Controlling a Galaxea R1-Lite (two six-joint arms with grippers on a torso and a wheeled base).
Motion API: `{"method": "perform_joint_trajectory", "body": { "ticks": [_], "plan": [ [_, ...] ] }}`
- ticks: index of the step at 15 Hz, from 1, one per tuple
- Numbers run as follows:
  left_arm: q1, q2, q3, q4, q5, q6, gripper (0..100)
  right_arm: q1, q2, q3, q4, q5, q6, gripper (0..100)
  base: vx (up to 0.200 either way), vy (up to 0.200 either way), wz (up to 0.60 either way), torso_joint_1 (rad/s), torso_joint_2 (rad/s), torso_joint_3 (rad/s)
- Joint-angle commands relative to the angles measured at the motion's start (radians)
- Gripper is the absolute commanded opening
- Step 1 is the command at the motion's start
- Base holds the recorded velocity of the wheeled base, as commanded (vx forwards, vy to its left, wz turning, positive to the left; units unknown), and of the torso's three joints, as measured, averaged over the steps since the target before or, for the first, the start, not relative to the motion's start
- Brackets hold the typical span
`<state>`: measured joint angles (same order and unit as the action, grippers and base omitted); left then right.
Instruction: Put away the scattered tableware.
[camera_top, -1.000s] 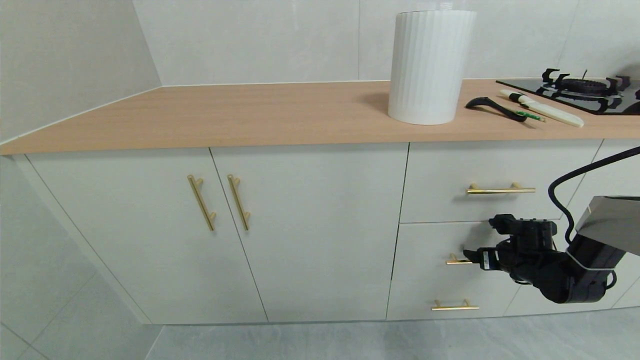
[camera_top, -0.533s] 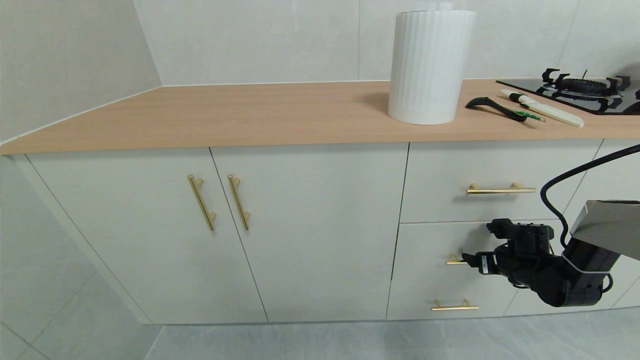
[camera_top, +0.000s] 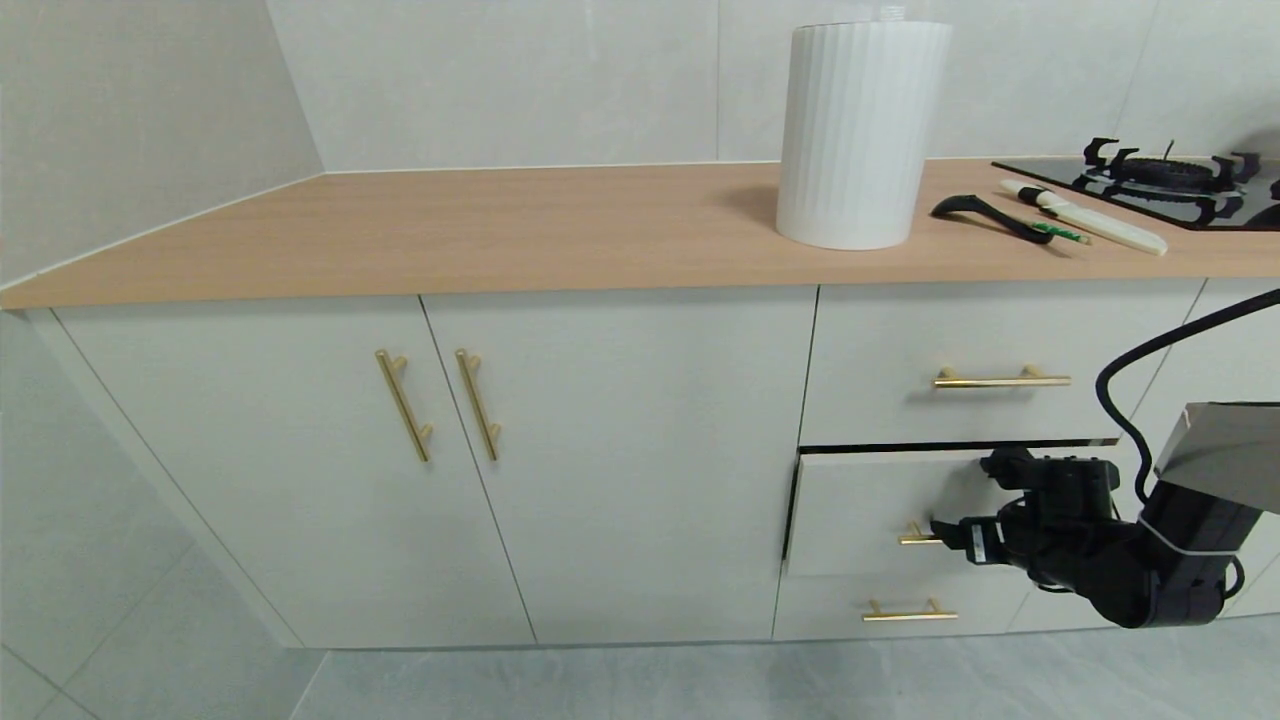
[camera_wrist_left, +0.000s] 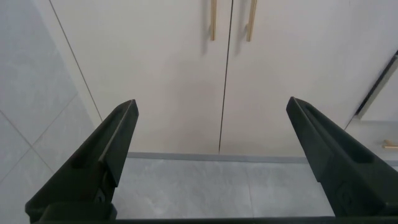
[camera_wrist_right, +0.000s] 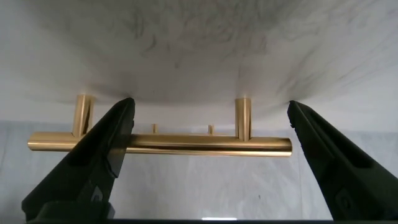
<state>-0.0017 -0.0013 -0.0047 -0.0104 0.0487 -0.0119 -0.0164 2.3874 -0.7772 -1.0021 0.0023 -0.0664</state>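
Head: high, angled down on cabinet doors (camera_top: 620, 460); left wrist shares them, lower. Right wrist: tight on drawer handle (camera_wrist_right: 161, 147).

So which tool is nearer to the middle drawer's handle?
Right. The right tool is directly at the middle drawer's handle, open in front of its bar. The left tool hangs before the cabinet doors, away from that drawer.

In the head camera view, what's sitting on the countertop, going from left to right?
White ribbed container → black utensil → long white utensil → gas hob.
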Motion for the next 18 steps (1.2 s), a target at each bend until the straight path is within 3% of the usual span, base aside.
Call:
{"method": "perform_joint_trajectory", "body": {
  "ticks": [1,5,6,8,10,13,18],
  "plan": [
    [0.0,0.001,0.0,0.0,0.0,0.0,100,0.004,-0.056,0.055,0.0,0.001,0.0,100,0.0,0.0,0.0,0.0,0.0,0.0],
    [0.0,0.001,0.0,0.0,0.0,0.0,100,0.004,-0.269,0.184,0.0,0.015,0.0,100,0.0,0.0,0.0,0.0,0.0,0.0],
    [0.0,0.001,0.0,0.0,0.0,0.0,100,0.007,-0.421,0.213,0.022,0.045,0.0,100,0.0,0.0,0.0,0.0,0.0,0.0],
    [0.0,0.001,0.0,0.0,0.0,-0.002,100,0.027,-0.58,0.213,0.131,0.076,0.002,100,0.0,0.0,0.0,0.0,0.0,0.0],
    [0.0,0.001,0.0,0.0,0.0,0.0,100,0.07,-0.807,0.104,0.461,0.105,0.008,100,0.0,0.0,0.0,0.0,0.0,0.0],
    [0.0,0.001,0.0,-0.002,0.0,0.0,100,0.092,-0.749,-0.137,0.794,0.116,0.008,100,0.0,0.0,0.0,0.0,0.0,0.0],
    [0.0,0.001,0.0,0.0,0.0,0.0,100,0.093,-0.487,-0.258,0.797,0.097,0.008,100,0.0,0.0,0.0,0.0,0.0,0.0]
  ]
}}
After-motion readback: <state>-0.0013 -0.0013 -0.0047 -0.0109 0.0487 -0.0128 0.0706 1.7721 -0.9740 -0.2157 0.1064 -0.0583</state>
